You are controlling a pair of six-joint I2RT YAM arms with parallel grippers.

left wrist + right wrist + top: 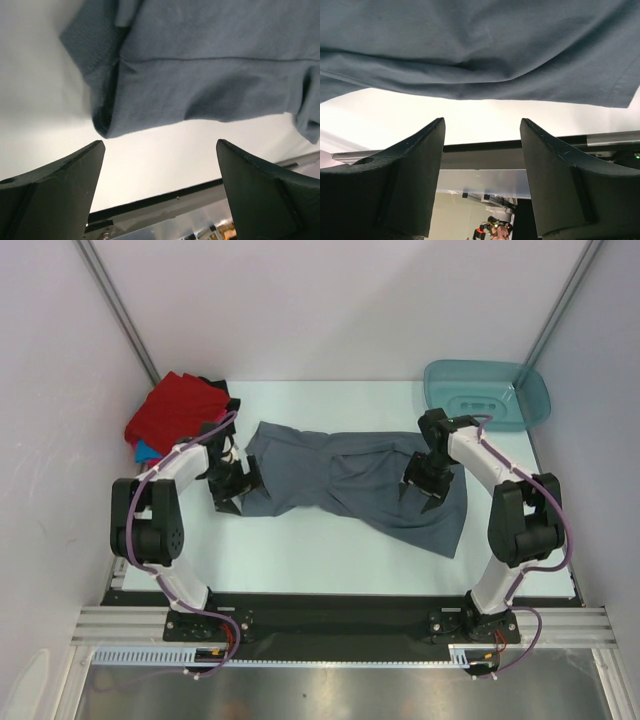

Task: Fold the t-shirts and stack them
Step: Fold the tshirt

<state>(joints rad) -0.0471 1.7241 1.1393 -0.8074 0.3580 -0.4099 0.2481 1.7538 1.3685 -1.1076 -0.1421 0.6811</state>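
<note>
Top external: slate t-shirt (340, 480) lies rumpled mid-table, unfolded | left gripper (235, 495) spread wide beside its left end | right gripper (420, 495) parted, empty, over its right end | both seemingly placed to pinch edges

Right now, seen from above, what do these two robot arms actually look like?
The left arm and right arm have white tube-like links joined by chunky black joints, with a thin purple cable looping along each. Each ends in a black gripper with two blunt, wedge-shaped fingers.
</note>
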